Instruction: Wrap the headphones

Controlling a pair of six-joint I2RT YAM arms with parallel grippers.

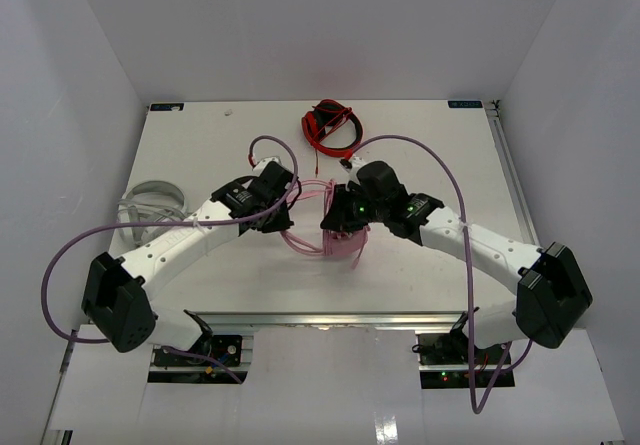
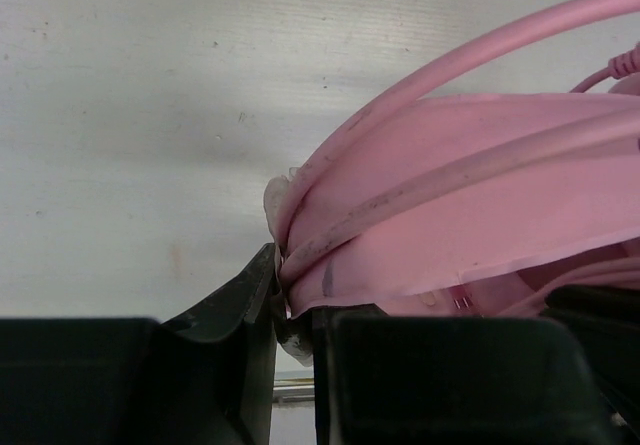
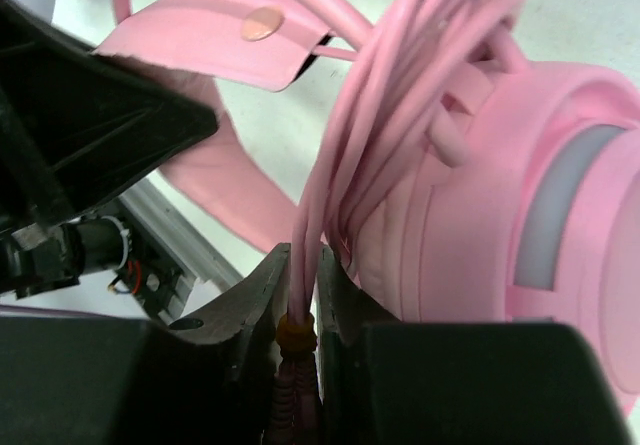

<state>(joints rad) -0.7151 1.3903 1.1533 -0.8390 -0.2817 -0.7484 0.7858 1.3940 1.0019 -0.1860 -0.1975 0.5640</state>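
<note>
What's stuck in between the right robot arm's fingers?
A bunch of pink cable loops from the headphones, pinched tight between the right fingers. The cable's ribbed end goes down between them, and whatever is farther down is covered.

The top external camera looks down from above and behind the arm bases, taking in the whole table (image 1: pixel 200 155). The left wrist camera looks along the left gripper (image 2: pixel 292 295) from very close. The right wrist camera does likewise along the right gripper (image 3: pixel 303 265). All three views share the headphones (image 1: pixel 320 242) at mid-table.
</note>
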